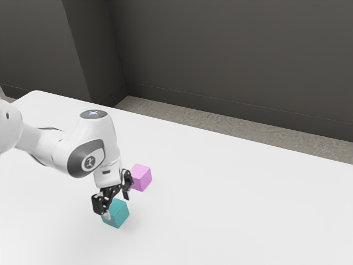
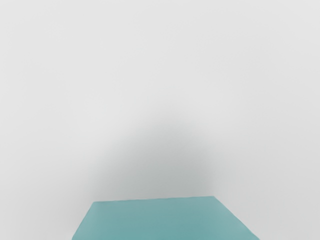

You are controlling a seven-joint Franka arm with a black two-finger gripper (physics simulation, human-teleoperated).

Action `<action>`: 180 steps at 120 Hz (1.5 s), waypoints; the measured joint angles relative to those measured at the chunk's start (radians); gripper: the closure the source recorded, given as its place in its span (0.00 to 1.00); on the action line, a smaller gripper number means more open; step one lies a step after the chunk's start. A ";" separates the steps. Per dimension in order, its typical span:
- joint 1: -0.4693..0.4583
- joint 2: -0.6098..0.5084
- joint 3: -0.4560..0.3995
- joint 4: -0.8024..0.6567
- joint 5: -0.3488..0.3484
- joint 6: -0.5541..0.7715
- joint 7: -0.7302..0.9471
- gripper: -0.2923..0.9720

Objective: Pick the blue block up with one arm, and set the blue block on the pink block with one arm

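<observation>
Two small matte cubes over a smooth white table [image 1: 237,182]: the blue block [image 1: 118,215] is right under the gripper [image 1: 114,200], with the pink block [image 1: 141,177] just beside. Honestly can't tell if the gripper's clamped on it. Flat slick faces, so an off-centre grip could let it twist out or bump the pink one.

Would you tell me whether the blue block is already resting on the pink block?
No, the blue block is beside the pink block, apart from it, not on top.
</observation>
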 joint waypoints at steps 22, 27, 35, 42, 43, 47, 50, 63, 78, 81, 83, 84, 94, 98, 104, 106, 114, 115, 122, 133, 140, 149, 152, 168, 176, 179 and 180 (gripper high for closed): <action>0.035 0.064 0.000 0.005 -0.001 0.044 0.029 0.23; 0.042 0.070 0.000 0.006 -0.001 0.053 0.034 0.23; 0.043 0.080 0.000 0.006 -0.001 0.066 0.043 0.23; 0.041 0.084 -0.001 0.005 -0.001 0.075 0.050 0.23; 0.041 0.084 -0.001 0.005 -0.001 0.076 0.051 0.23; 0.040 0.084 -0.001 0.005 -0.001 0.080 0.054 0.26; 0.040 0.085 -0.001 0.005 -0.001 0.082 0.057 0.29; 0.042 0.084 -0.009 0.004 -0.002 0.090 0.067 0.45; 0.044 0.012 -0.084 0.003 -0.005 0.084 0.074 0.50; 0.036 -0.022 -0.096 0.003 -0.007 0.077 0.075 0.51; 0.028 -0.043 -0.101 0.004 -0.008 0.071 0.076 0.51; 0.024 -0.053 -0.104 0.004 -0.008 0.068 0.076 0.51; 0.004 -0.105 -0.113 0.055 -0.010 0.037 0.079 0.52; 0.014 -0.102 -0.112 0.099 -0.010 0.020 0.080 0.52; 0.036 -0.064 -0.109 0.178 -0.006 -0.009 0.082 0.52; 0.044 -0.048 -0.109 0.202 -0.005 -0.018 0.083 0.52; 0.078 0.017 -0.108 0.282 -0.002 -0.051 0.087 0.53; 0.082 0.023 -0.108 0.289 -0.001 -0.054 0.088 0.53; 0.110 0.060 -0.107 0.322 0.000 -0.074 0.093 0.53; 0.148 0.135 -0.107 0.392 0.002 -0.097 0.107 0.54; 0.155 0.175 -0.107 0.430 0.003 -0.106 0.116 0.54; 0.157 0.210 -0.107 0.464 0.003 -0.115 0.127 0.54; 0.157 0.222 -0.107 0.471 0.003 -0.117 0.130 0.54; 0.180 0.264 -0.107 0.491 0.002 -0.125 0.148 0.54; 0.186 0.275 -0.107 0.492 0.000 -0.127 0.157 0.54; 0.188 0.277 -0.107 0.492 -0.001 -0.128 0.161 0.54; 0.188 0.278 -0.107 0.493 -0.001 -0.128 0.162 0.54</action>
